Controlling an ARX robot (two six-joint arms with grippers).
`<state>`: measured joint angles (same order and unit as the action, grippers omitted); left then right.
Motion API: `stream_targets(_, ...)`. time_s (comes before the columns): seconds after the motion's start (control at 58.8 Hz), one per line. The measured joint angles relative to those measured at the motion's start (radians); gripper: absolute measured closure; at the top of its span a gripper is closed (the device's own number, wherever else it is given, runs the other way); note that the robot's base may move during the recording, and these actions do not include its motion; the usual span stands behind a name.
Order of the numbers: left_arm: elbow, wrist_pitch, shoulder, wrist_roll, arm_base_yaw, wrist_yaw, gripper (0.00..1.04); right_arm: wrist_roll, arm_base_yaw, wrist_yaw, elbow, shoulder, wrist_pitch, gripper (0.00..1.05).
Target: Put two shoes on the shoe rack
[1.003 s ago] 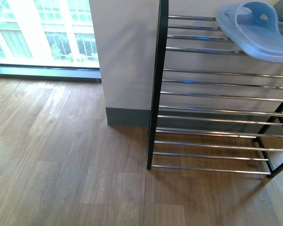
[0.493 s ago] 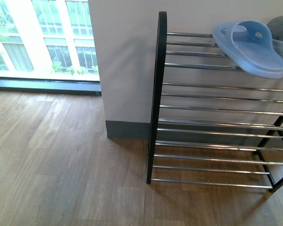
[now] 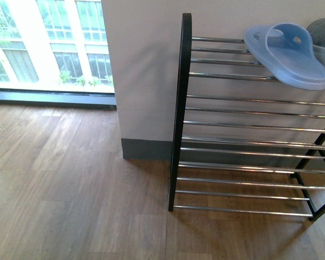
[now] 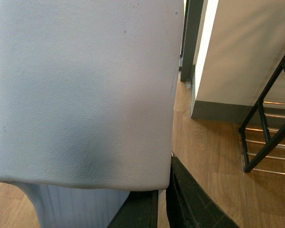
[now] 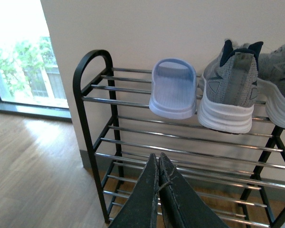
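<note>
Wood floor (image 3: 70,179), rack (image 5: 180,142) by wall; top tier: blue slide (image 5: 173,88) lengthwise front-to-back beside grey sneaker (image 5: 230,90). Right jaws together; left jaws clamp pale slide (image 4: 85,95)

front: shoe rack (image 3: 222,111) cut by right edge, grey sneaker (image 3: 324,26) only a sliver at top rail's right end | left wrist: pale slide (image 4: 85,95) fills left and middle of view, toe and heel cropped, left hand (image 4: 164,202) mostly hidden | right wrist: second sneaker (image 5: 280,90) cut by edge
</note>
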<state>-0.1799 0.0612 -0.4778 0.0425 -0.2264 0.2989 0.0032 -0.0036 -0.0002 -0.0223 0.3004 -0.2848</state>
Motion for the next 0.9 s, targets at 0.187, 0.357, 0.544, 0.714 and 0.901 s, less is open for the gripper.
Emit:
stream_targets(0.187,0.000,0.000,0.000,0.000,0.000,0.000,1.03,0.000,0.001,0.000,0.003,-0.055,0.036,1.03)
stream_targets(0.357,0.000,0.000,0.000,0.000,0.000,0.000,1.03,0.000,0.002,0.000,0.003,-0.095,0.077,1.03)
stream_targets(0.544,0.000,0.000,0.000,0.000,0.000,0.000,1.03,0.000,0.002,-0.001,0.003,-0.194,0.204,1.03)
stream_targets(0.714,0.000,0.000,0.000,0.000,0.000,-0.001,1.03,0.000,0.002,0.000,0.003,-0.291,0.282,1.03)
stream_targets(0.901,0.000,0.000,0.000,0.000,0.000,0.000,1.03,0.000,0.002,0.001,0.003,-0.294,0.282,1.03)
